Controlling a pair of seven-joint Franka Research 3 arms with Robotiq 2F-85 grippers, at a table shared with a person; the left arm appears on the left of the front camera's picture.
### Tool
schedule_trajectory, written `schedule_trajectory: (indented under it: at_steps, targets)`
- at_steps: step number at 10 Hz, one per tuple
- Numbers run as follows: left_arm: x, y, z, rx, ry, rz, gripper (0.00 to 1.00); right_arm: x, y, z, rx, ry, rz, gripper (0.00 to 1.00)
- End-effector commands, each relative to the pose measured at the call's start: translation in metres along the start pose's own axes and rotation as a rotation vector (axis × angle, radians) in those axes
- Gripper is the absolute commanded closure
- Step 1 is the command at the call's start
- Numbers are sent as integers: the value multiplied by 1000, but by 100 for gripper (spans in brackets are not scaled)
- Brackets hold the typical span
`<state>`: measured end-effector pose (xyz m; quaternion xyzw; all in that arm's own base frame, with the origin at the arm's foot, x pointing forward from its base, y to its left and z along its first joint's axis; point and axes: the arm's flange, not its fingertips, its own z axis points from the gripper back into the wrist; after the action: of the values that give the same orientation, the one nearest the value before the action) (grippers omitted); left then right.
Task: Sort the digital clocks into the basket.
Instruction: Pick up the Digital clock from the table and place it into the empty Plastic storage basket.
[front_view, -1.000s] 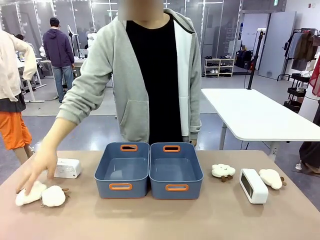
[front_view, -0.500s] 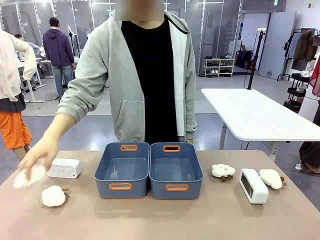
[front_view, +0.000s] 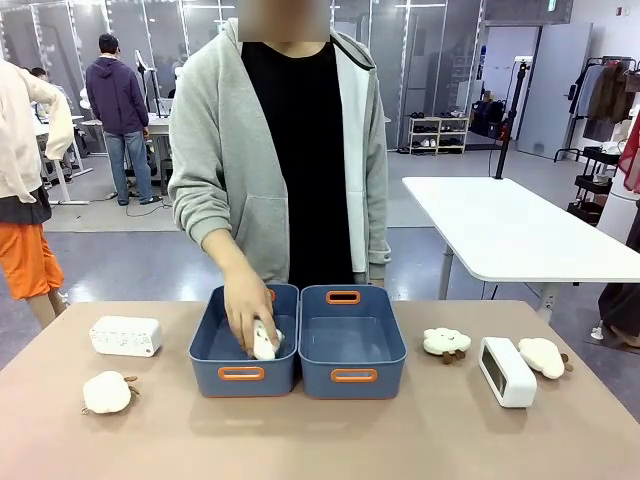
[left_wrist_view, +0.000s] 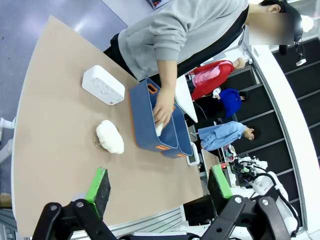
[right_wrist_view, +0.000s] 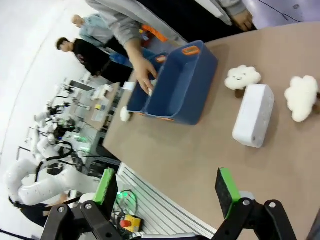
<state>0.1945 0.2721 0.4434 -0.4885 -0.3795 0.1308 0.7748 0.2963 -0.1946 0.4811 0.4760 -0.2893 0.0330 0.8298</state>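
Brown table (front_view: 400, 440): person's hand (front_view: 245, 308) holds a plush sheep (front_view: 266, 344) in the left basket (front_view: 213, 345); left clock (front_view: 126, 335) and right clock (front_view: 507, 371) lie outside. Left gripper (left_wrist_view: 160, 187), right gripper (right_wrist_view: 166, 192): jaws apart.

Two baskets sit side by side, touching, at the middle of the worktop (front_view: 320, 440): the left basket (front_view: 210, 378) and the right basket (front_view: 385, 376). The person (front_view: 290, 150) stands behind them, one hand (front_view: 245, 300) reaching down into the left basket, on the first sheep (front_view: 265, 343) there. Left of the baskets lies the first digital clock (front_view: 125, 335), with the second sheep (front_view: 107, 392) in front of it. To the right of the baskets the third sheep (front_view: 446, 342) lies nearest, then the second digital clock (front_view: 506, 371), then the fourth sheep (front_view: 543, 356) farthest right.
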Motion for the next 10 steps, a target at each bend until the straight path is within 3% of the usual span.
schedule_trajectory:
  at_steps: [1,4,9,10]
  targets:
    - [2,0,1,-19,-6,-9,0,6,12,-45,-333,118,-41,0]
    - [2,0,1,-19,-6,-9,0,18,16,-143,-637,258,-54,0]
    - [2,0,1,-19,-6,-9,0,13,4,-225,-877,341,-90,0]
    - [2,0,1,-19,-6,-9,0,14,-4,-236,-864,338,-94,0]
